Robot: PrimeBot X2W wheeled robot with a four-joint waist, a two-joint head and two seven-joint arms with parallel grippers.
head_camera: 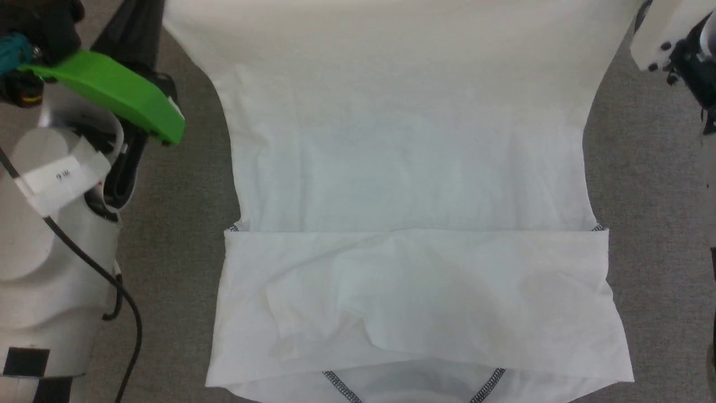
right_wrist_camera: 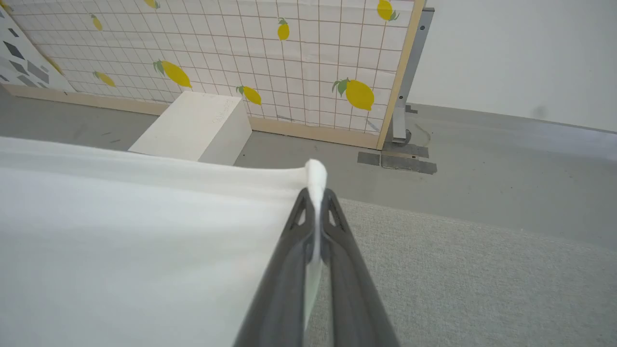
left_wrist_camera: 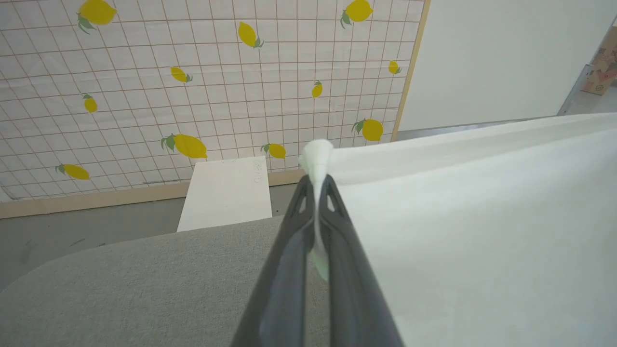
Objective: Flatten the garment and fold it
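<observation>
The garment (head_camera: 403, 168) lay on the grey table (head_camera: 643, 196) straight ahead of the robot, with its long axis running near to far. Its neckline, marked by dark zigzag stitching (head_camera: 341, 386), sat at the near edge. A band of white cloth was folded across the near half, ending in a straight crease from left to right. Beyond that crease the fabric widened toward the top of the head view and appeared to be raised off the table.

The far edge was stretched left to right between the two arms. The left gripper (left_wrist_camera: 315, 185) was clamped on the far-left corner, a nub of cloth poking out past its tips and the sheet running off to its right. The right gripper (right_wrist_camera: 315, 197) was clamped the same way on the far-right corner, the sheet running off to its left.

The rest of the garment therefore lay nearer than both grippers and between them, neither arm closer than the other. Carrying the held edge toward the neckline would likely call for both arms to travel together, keeping that edge taut and square to the long axis.

Past the table's far edge stood a white box (left_wrist_camera: 226, 193) against a lemon-print panel (left_wrist_camera: 193, 72).
</observation>
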